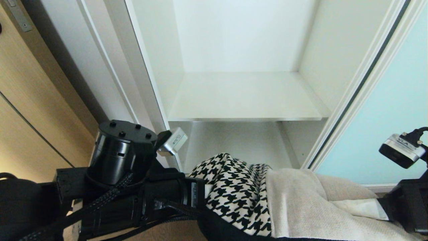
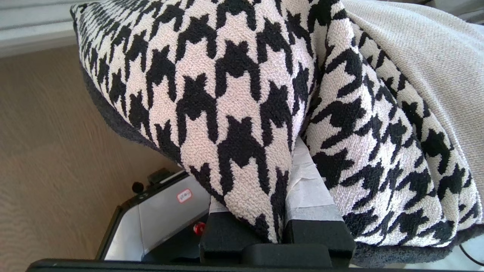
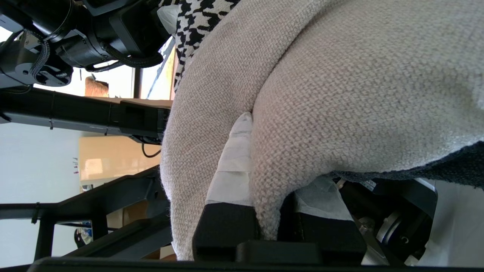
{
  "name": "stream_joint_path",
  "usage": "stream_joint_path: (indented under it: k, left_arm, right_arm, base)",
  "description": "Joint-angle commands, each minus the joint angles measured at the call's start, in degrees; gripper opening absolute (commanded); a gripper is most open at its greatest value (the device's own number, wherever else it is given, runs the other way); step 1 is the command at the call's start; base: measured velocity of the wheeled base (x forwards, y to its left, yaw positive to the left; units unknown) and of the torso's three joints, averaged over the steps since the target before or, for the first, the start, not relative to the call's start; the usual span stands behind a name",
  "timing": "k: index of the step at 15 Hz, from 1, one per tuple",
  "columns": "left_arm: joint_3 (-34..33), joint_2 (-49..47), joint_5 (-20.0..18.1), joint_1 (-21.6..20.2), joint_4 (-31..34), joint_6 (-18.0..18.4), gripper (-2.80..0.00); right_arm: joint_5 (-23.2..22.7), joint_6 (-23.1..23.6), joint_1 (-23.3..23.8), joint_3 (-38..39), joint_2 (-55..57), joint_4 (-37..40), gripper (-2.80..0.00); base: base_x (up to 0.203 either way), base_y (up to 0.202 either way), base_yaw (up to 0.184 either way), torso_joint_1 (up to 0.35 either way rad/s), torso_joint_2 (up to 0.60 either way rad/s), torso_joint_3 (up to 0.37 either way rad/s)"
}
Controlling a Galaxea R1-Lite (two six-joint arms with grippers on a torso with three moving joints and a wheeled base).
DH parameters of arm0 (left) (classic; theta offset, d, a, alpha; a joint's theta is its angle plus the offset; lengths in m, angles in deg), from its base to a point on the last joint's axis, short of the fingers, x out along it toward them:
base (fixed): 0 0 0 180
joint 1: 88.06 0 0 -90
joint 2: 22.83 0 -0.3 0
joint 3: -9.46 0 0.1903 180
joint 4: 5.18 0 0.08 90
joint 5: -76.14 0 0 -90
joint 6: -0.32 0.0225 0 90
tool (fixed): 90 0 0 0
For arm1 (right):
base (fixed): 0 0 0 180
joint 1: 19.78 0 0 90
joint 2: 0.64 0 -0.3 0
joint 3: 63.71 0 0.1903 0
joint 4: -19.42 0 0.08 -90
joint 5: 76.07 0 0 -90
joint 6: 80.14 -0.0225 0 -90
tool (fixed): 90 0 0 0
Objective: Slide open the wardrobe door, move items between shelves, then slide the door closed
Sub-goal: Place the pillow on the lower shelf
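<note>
The cushion hangs in front of the open wardrobe, below the white shelf. Its houndstooth half is on the left and its cream patch on the right. My left gripper is shut on a fold of the houndstooth cloth. My right gripper is shut on a fold of the cream cloth. One taped right finger shows at the cushion's right edge. The sliding wardrobe door, of pale blue-green glass, stands slid to the right. The brown patch is out of view.
A white wardrobe post and a wooden panel stand at the left. A lower compartment opens under the shelf, behind the cushion. Below the cushion lie the wood-grain floor and my base.
</note>
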Motion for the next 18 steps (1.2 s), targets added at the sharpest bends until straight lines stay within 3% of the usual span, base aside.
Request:
stream_joint_path:
  k: [1,8,14,18]
  left_arm:
    - [-0.6,-0.2,-0.1,-0.1,-0.1,-0.2,-2.80]
    - [-2.0,-1.4,-0.3,-0.1,-1.1,-0.2,-2.80]
    - [-6.6,-4.4,-0.6,0.0,-8.6,-0.2,-2.80]
    - [-7.1,-4.7,-0.8,0.0,-9.1,-0.2,-2.80]
  right_arm:
    - [-0.3,-0.2,-0.1,0.0,0.7,0.0,-2.80]
    - [-0.3,0.1,-0.6,0.8,2.9,-0.2,-2.80]
    - [-0.3,0.3,-1.1,1.2,6.4,-3.3,-2.80]
    - [-0.3,0.3,-1.1,1.6,6.7,-3.7,-2.80]
  base:
    - [0.000,0.000,0.000,0.000,0.00,0.000]
    - [0.000,0.000,0.000,0.000,0.00,0.000]
    - [0.000,0.000,0.000,0.000,0.00,0.000]
    - [0.000,0.000,0.000,0.000,0.00,0.000]
